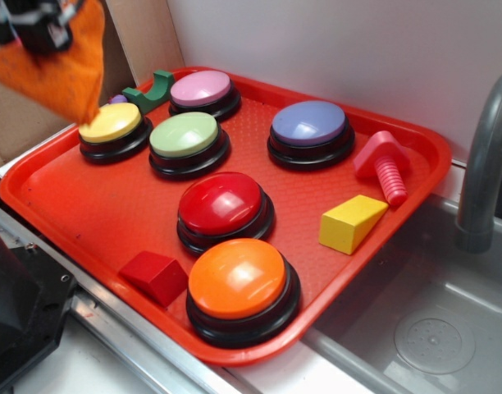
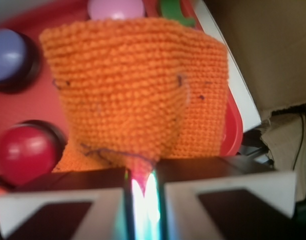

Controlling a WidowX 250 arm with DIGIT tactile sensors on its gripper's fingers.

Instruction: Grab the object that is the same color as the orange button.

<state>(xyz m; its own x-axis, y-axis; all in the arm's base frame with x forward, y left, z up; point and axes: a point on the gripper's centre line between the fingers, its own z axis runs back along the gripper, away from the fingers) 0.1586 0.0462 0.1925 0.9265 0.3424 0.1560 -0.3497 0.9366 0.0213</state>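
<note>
**Holding the orange rag above the tray's left corner**

Reading the exterior view from left to right, I see the gripper (image 1: 39, 25) at the top left, cut off by the frame edge, with the orange rag (image 1: 66, 70) hanging from it. The rag's lower corner sits just above the yellow button (image 1: 110, 123). In the wrist view the fingers (image 2: 58, 205) are clenched on the rag (image 2: 138, 90), which spreads out and fills most of that picture.

The red tray (image 1: 62, 205) holds the following:
- a red wedge block (image 1: 155, 275) near the front edge;
- the yellow button and a green button (image 1: 184, 135) side by side in the rear row;
- a green arch block (image 1: 151, 90) and a pink button (image 1: 202, 89) at the back;
- a red button (image 1: 222, 205) in the middle;
- the orange button (image 1: 239, 281) at the front, just beside the red wedge block;
- a blue-violet button (image 1: 309, 125) to the right;
- a yellow wedge (image 1: 349, 222) and a pink bolt (image 1: 384, 164) near the right rim.

A small purple item behind the yellow button is mostly hidden; I cannot identify it. To the right of the tray lies a sink basin (image 1: 431, 336) with a grey faucet (image 1: 485, 164), cut off at the edge.
</note>
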